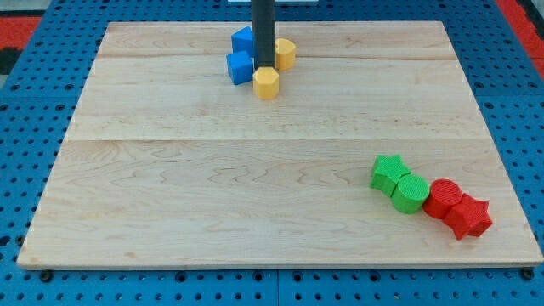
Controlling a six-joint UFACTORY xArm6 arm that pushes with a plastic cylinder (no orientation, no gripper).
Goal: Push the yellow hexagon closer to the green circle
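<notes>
A yellow hexagon (267,82) lies near the board's top, left of centre. My tip (264,67) is right at the hexagon's top edge, touching or almost touching it. The green circle (410,193) lies far off at the view's lower right, in a row between a green star (389,172) and a red round block (443,198). The rod comes straight down from the view's top edge.
A second yellow block (285,53) sits just right of the rod, its shape unclear. A blue cube (241,66) and another blue block (243,39) sit just left of it. A red star (468,216) ends the lower-right row. The wooden board (212,204) lies on a blue pegboard.
</notes>
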